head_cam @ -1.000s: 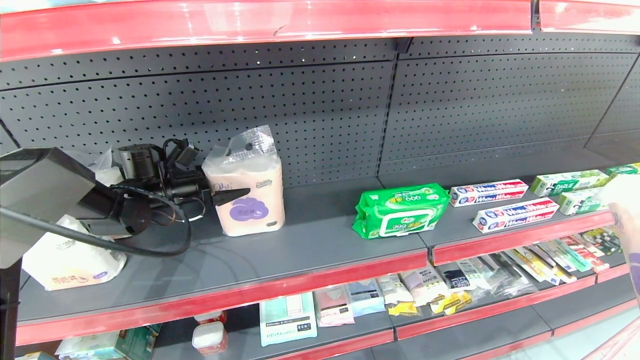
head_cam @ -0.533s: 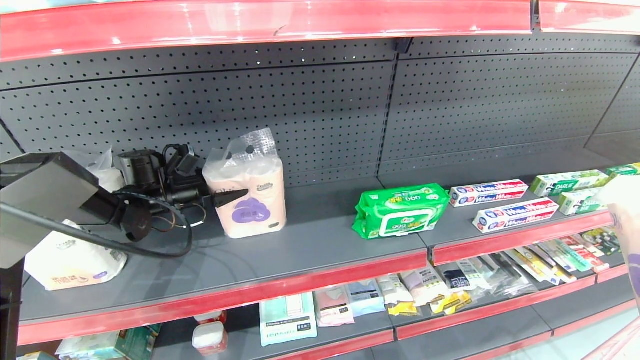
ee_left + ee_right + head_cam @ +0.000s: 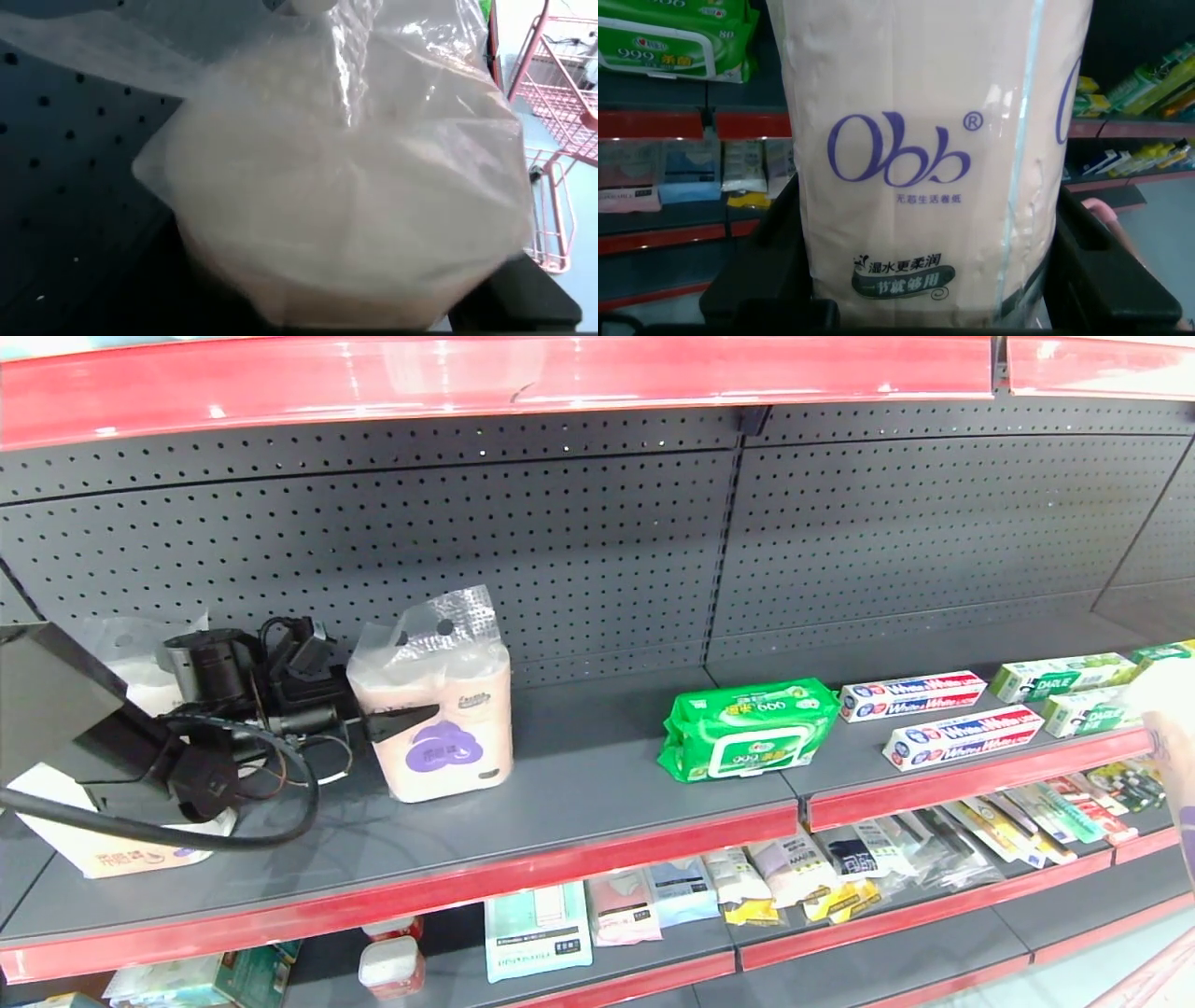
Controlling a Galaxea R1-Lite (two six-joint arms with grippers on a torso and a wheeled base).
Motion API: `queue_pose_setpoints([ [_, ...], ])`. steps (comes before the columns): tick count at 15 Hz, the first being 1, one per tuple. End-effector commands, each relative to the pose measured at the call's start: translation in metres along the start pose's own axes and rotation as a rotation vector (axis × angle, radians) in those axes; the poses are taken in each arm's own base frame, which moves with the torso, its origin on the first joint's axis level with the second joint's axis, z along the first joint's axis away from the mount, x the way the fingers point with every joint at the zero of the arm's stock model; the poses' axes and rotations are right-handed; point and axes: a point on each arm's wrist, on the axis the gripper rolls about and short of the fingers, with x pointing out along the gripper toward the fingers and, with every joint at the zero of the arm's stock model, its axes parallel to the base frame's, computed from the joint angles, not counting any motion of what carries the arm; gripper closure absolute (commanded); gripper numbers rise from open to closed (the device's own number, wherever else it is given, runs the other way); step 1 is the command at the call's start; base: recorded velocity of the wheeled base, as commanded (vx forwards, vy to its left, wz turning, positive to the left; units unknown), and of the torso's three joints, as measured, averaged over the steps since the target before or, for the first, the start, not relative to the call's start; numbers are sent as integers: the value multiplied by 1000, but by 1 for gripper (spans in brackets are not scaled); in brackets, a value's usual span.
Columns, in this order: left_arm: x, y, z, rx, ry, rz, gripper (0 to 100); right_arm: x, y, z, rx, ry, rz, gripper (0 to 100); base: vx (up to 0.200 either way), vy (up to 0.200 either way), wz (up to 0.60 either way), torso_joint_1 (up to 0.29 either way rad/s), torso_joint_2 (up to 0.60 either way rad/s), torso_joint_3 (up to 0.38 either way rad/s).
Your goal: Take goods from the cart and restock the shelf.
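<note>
The left gripper [image 3: 415, 702] clasped a roll pack [image 3: 448, 728] at the grey shelf [image 3: 597, 803], about 9 o'clock in the head view. One black finger [image 3: 397, 720] lay flat across the pack's front face, just above its purple mark, and the pack's body sat between that finger and its mate hidden behind. The pack stood upright, its clear bag top pointing to 12 o'clock against the pegboard. Whether its base touched the deck could not be told. The left wrist view looked onto the bagged rolls from close by, with a pink cart [image 3: 561, 112] on the floor beyond. A green wipes pack [image 3: 747, 728] lay well apart at the roll pack's 3 o'clock, and toothpaste boxes [image 3: 962, 737] lay farther along the same line. A pale pack [image 3: 103, 854] sat at the roll pack's 8 o'clock, partly behind the arm. The right gripper [image 3: 924, 215] gripped a tissue pack [image 3: 915, 112], held upright. Its two sides were pressed between the black fingers [image 3: 752, 271], and its upper part rose clear above them.
</note>
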Motion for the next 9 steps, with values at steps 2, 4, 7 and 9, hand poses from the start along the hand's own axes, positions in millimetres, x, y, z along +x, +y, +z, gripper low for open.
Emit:
queue_pose_setpoints([
  [2,-17,-17,2,6,-9,-4,100,-1,0,0,-1,-4,-1,100,0,0,0,0,0,0],
  [4,-24,-32,-3,-7,-4,-10,100,-1,-1,2,-8,-6,-4,100,0,0,0,0,0,0],
  [7,-30,-44,-6,-20,-19,-7,100,2,0,1,-14,3,-3,100,0,0,0,0,0,0],
  [9,-32,-47,-5,-40,-42,-5,100,2,0,1,-14,6,-2,100,0,0,0,0,0,0],
])
